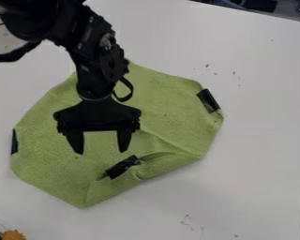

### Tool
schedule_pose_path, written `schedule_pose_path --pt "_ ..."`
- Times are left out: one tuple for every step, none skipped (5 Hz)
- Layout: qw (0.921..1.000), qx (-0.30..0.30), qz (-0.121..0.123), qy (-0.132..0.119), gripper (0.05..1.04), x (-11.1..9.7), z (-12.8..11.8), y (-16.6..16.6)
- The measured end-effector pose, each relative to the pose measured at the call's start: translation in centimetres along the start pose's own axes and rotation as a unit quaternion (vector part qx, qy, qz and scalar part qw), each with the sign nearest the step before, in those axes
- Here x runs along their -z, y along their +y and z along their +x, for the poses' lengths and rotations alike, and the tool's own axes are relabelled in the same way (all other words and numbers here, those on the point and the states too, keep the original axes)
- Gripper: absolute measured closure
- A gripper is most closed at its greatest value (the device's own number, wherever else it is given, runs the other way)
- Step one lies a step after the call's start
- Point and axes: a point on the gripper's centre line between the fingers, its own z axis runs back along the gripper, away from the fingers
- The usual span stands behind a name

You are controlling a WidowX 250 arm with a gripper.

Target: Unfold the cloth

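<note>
Three black strips (123, 167) on green cloth (171, 119), spread gripper (101, 152) above.

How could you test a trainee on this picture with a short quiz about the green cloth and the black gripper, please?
1. True or false: the jaws of the black two-finger gripper stand apart.
2. What lies under the green fabric cloth?
a) a wooden tray
b) a white, smooth tabletop
c) a blue towel
3. Fill in the number: ____ short black strips show on the cloth.

Key: 1. true; 2. b; 3. three
</note>
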Motion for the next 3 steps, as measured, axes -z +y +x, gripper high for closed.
schedule_pose_path --pt "0.9997 -0.017 -0.001 0.014 0.083 0.9 -1.7 0.4" --pt "0.9993 -0.035 -0.001 0.016 0.083 0.7 -3.1 0.7" --pt "0.9989 -0.043 -0.002 0.017 0.083 1.0 -3.7 0.4"
